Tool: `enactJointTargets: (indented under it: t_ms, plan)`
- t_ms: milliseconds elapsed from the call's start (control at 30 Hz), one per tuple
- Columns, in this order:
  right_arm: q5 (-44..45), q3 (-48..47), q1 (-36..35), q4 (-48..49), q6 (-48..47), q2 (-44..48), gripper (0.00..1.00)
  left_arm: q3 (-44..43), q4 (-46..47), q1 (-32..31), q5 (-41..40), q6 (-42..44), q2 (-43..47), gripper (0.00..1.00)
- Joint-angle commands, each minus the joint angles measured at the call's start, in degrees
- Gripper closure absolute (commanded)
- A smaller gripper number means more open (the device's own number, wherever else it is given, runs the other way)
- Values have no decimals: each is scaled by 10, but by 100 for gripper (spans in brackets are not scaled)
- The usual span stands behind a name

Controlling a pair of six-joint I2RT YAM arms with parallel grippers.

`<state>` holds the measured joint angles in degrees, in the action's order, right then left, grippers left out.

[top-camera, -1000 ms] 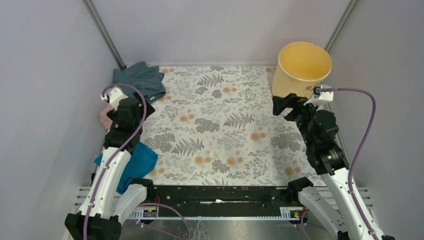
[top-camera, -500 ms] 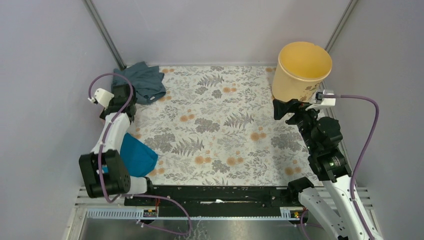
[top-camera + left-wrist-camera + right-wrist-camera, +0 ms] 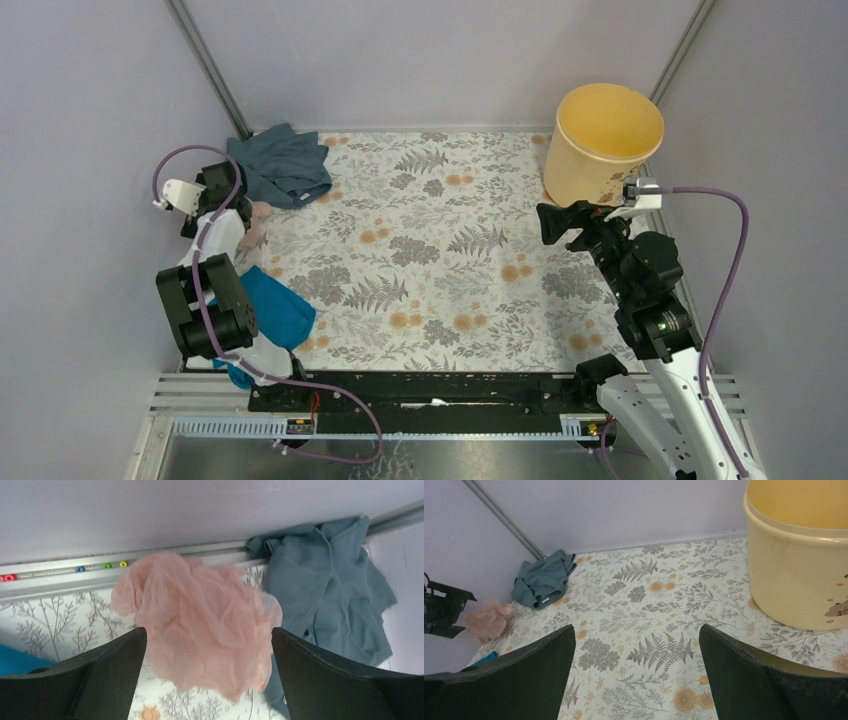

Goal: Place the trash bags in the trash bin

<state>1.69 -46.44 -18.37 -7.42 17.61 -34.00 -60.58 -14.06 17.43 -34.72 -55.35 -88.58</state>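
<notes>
The trash bag (image 3: 195,620) is a crumpled, filmy pale pink wad on the floral mat by the left wall, next to the grey-blue cloth. It also shows in the top view (image 3: 256,217) and in the right wrist view (image 3: 486,620). My left gripper (image 3: 207,632) is open with its fingers pointing at the bag from above, still short of it, not closed on it; in the top view it (image 3: 228,192) is at the far left. The trash bin (image 3: 580,180) is the yellow-orange bucket, upright at the far right and empty as far as shown. My right gripper (image 3: 553,222) is open and empty just in front of the bin (image 3: 794,570).
A grey-blue cloth (image 3: 285,165) lies at the back left corner, touching the bag's right side in the left wrist view (image 3: 325,600). A bright teal cloth (image 3: 275,310) lies at the near left under the left arm. Grey walls close in on both sides.
My left arm has swung back towards the left wall and its open gripper now faces the pink bag. My right gripper has shifted slightly left in front of the bin.
</notes>
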Motion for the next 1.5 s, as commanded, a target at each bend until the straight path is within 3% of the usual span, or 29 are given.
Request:
enactJointTargets:
  t_ms: [0, 233, 467, 700, 900, 1033, 1233, 1333, 1467]
  plan:
    - [-35, -22, 1, 14, -1, -16, 0, -52, 4, 40, 41, -7, -53, 1]
    - [-61, -29, 1, 7, 16, -33, 0, -69, -1, 43, 90, -4, -106, 6]
    - [-21, -41, 1, -56, 83, -44, 0, -69, -26, 52, 118, -27, -109, 32]
    - [-36, -25, 1, -59, 82, -34, 0, -52, -45, 51, 194, -75, -88, 62]
    - [-49, -18, 0, -64, 88, -40, 0, -24, -35, 43, 326, -129, -67, 78]
    - [-20, -22, 1, -84, 97, -50, 0, -24, -29, 0, 410, -141, -60, 83]
    - [-43, -22, 1, -88, 93, -70, 0, -21, -8, -130, 453, -135, -15, 83]
    - [-89, -24, 1, -85, 102, -88, 0, -14, 34, -202, 479, -125, 13, 83]
    - [-215, -16, 1, -55, 103, -124, 0, -9, 146, -269, 610, -99, 5, 82]
